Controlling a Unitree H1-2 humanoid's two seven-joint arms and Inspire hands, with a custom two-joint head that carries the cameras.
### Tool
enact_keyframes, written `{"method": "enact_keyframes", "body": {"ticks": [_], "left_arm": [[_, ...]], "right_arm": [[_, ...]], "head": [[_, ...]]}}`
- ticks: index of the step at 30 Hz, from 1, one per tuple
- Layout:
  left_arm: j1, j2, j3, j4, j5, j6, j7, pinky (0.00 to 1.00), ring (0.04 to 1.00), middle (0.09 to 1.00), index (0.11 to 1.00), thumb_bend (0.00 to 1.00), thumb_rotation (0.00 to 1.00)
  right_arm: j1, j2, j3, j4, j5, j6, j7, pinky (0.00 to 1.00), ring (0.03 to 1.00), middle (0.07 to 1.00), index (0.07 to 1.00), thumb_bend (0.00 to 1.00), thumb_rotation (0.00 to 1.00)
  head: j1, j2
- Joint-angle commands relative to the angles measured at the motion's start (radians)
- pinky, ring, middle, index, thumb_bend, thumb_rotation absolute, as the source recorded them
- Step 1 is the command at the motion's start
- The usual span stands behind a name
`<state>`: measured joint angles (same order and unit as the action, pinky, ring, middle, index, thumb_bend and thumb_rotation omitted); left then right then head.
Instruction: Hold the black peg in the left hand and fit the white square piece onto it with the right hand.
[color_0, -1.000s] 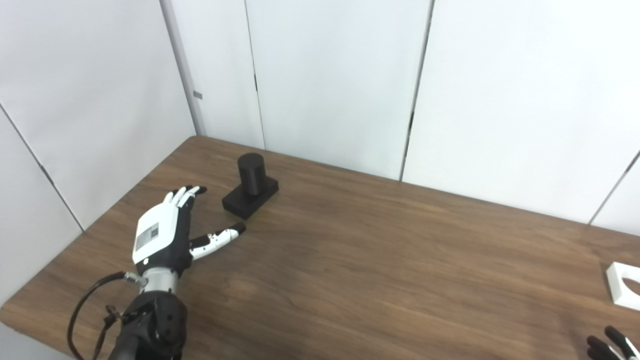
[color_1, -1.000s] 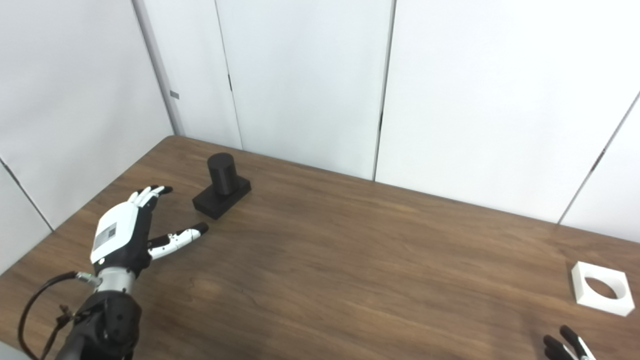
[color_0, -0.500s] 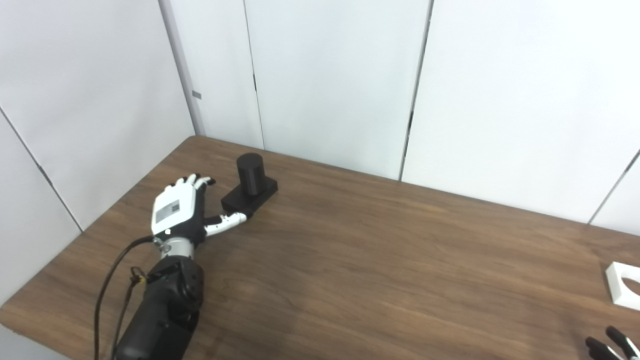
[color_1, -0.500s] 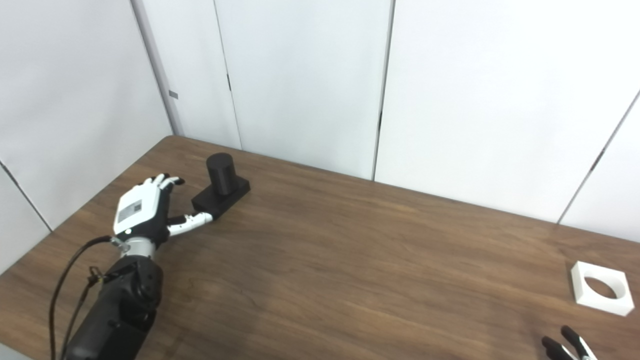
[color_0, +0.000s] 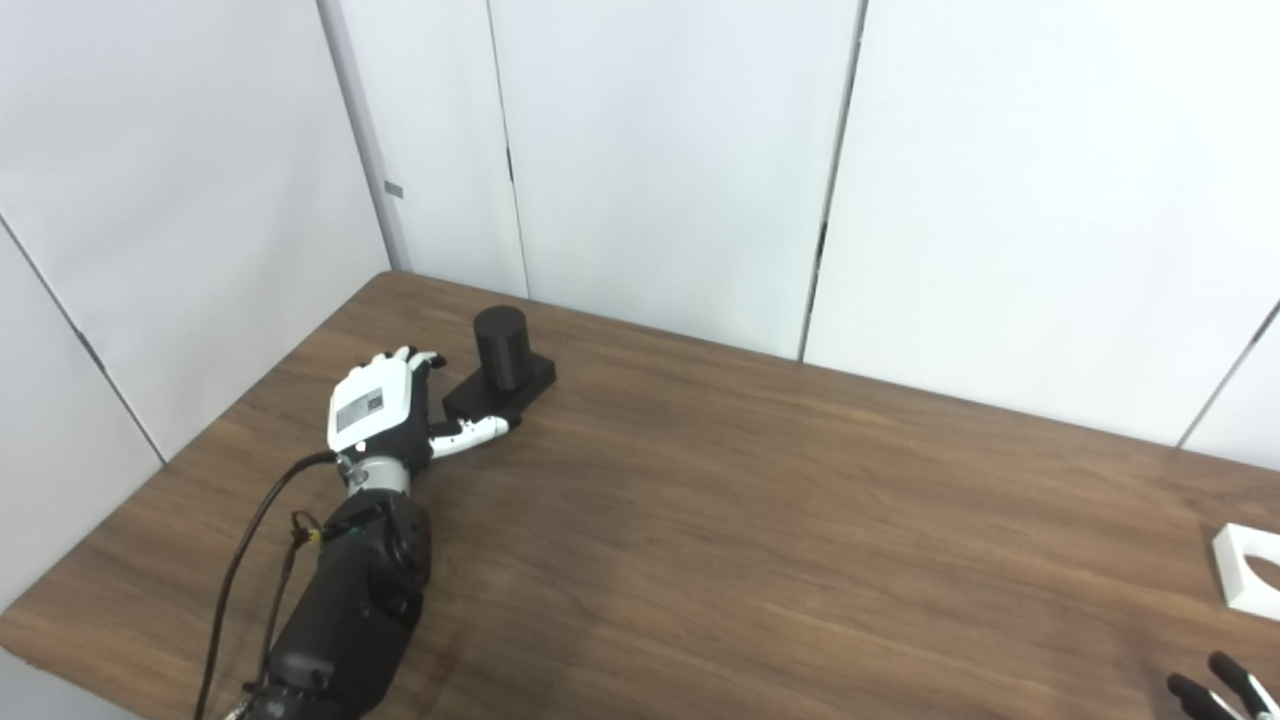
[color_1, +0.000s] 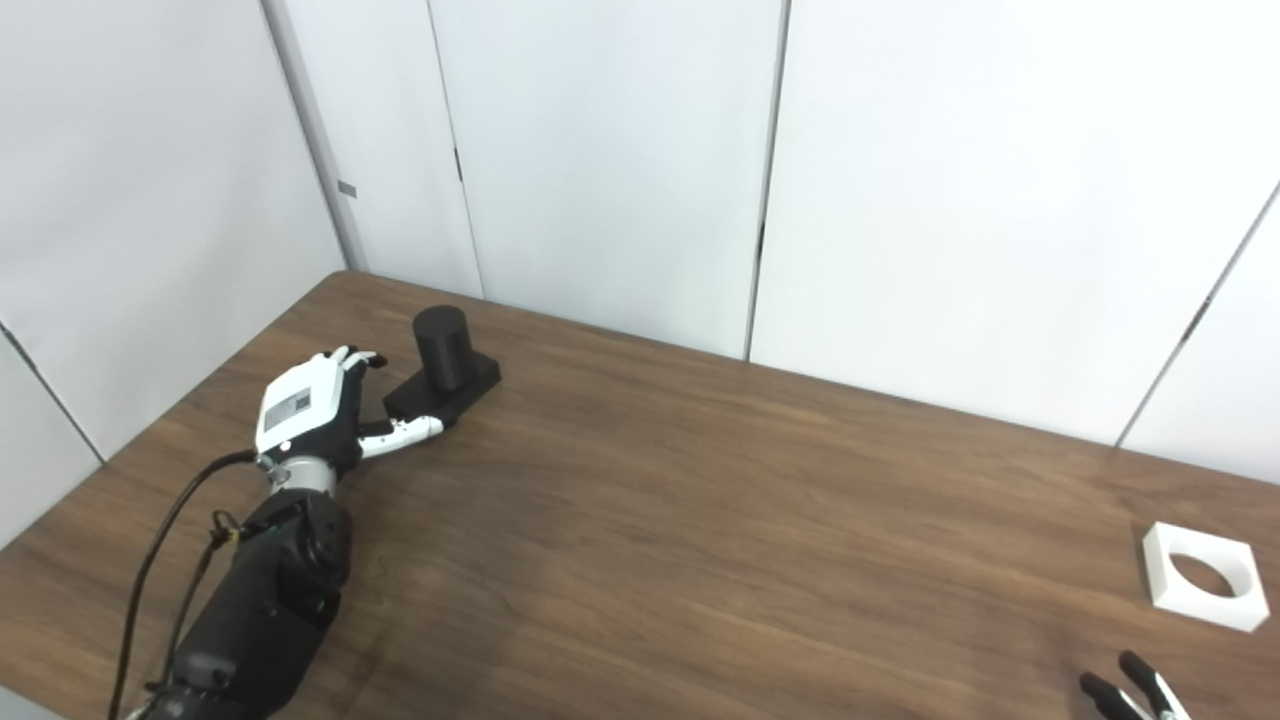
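My left hand (color_0: 378, 415) lies spread near the bench's (color_0: 760, 520) far left corner, fingers apart and holding nothing, thumb along the near side of the black peg's (color_0: 500, 372) square base. The peg stands upright close to the back edge. The white square piece (color_1: 1200, 577) rests flat by the right edge, with bare wood between. My right hand (color_1: 1130, 695) shows only fingertips at the near right corner; I cannot tell its spread.
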<state>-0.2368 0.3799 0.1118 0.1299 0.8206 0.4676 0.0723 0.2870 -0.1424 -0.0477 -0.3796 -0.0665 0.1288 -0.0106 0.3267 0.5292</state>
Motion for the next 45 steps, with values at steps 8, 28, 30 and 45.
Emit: {"method": "enact_keyframes", "body": {"ticks": [8,28,30,45], "left_arm": [[-0.098,-0.009,0.025,0.079,-0.004,0.002,0.047,0.97,0.948,0.92,0.809,0.97,0.6],[-0.126,-0.011,0.007,0.21,0.112,0.002,0.076,0.97,0.928,0.884,0.745,0.94,0.58],[-0.126,-0.008,0.0,0.218,0.133,0.002,0.077,0.98,0.933,0.886,0.743,0.92,0.57],[-0.107,0.0,-0.026,0.218,0.028,-0.043,0.225,0.99,0.884,0.797,0.523,0.75,0.34]], "right_arm": [[0.005,0.016,0.01,-0.016,-0.015,0.004,0.001,0.94,0.887,0.827,0.921,0.62,1.0],[0.003,-0.001,0.003,-0.016,0.042,0.015,0.025,1.0,0.946,0.871,0.972,0.64,1.0],[0.003,0.0,0.004,-0.019,0.043,0.021,0.026,1.0,0.948,0.874,0.976,0.63,1.0],[0.003,0.003,0.007,-0.026,0.039,0.027,0.024,1.0,0.965,0.886,0.987,0.56,1.0]], "head": [[-0.006,0.003],[-0.006,0.01],[-0.006,0.01],[-0.007,0.017]]}}
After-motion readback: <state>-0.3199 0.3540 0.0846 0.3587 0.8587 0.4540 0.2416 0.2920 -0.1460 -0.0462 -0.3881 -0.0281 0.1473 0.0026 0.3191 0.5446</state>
